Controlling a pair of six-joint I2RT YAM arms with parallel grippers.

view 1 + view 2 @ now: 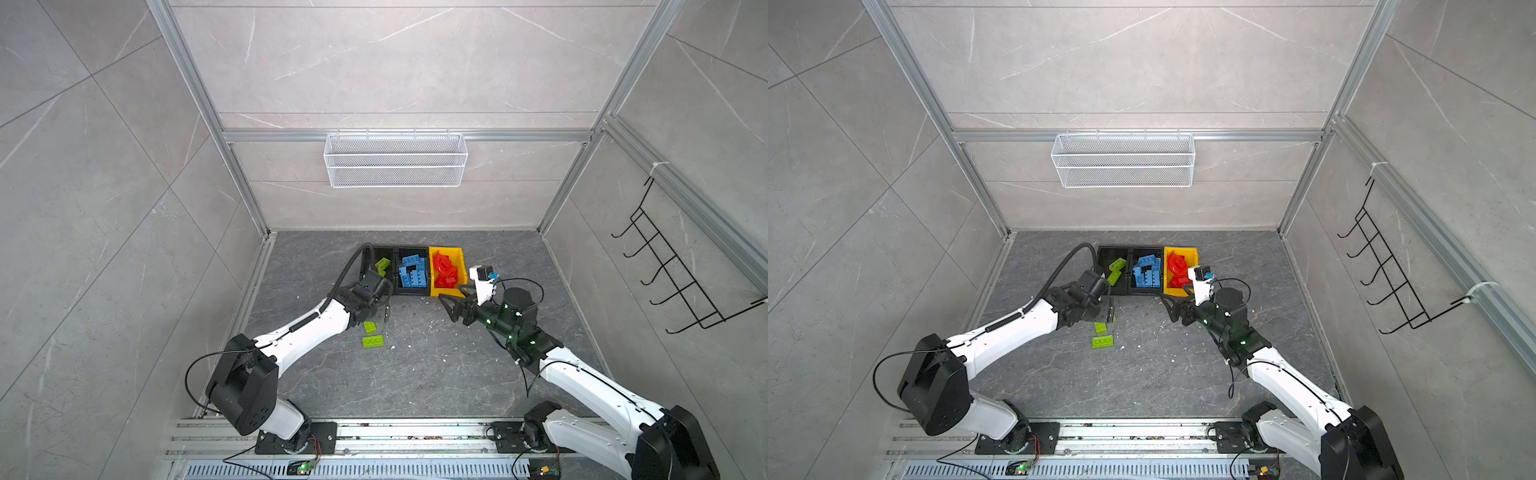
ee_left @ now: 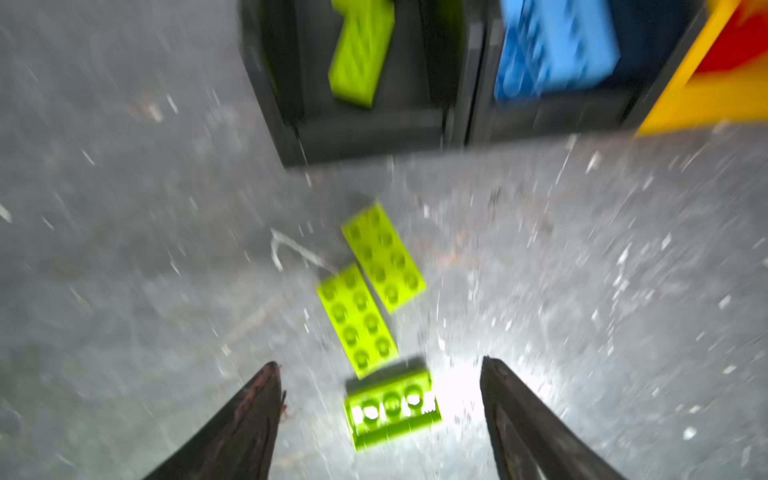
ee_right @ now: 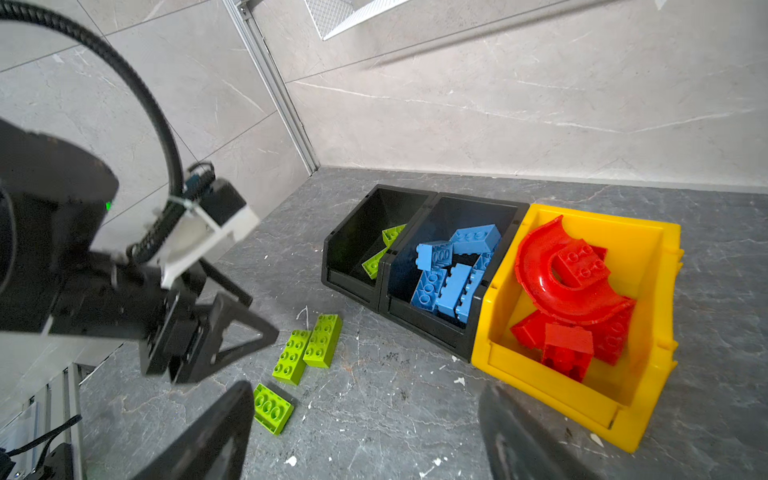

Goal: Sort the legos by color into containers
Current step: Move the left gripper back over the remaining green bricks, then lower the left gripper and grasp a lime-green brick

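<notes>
Three bins stand in a row at the back. The left black bin (image 1: 384,251) holds lime green legos (image 1: 382,263), the middle black bin (image 1: 411,291) blue ones (image 1: 413,272), and the yellow bin (image 1: 446,291) red ones (image 1: 444,270). Three loose green bricks lie on the table: two side by side (image 2: 357,320) (image 2: 384,257) and one underside up (image 2: 390,409). My left gripper (image 2: 379,363) hangs open just above them, nothing between its fingers. Near the yellow bin's front corner my right gripper (image 3: 365,386) is open and empty.
A white wire mesh basket (image 1: 395,162) hangs on the back wall and a black hook rack (image 1: 673,270) on the right wall. The left arm's cable (image 1: 353,262) loops beside the left black bin. Small white specks dot the grey tabletop (image 1: 415,365).
</notes>
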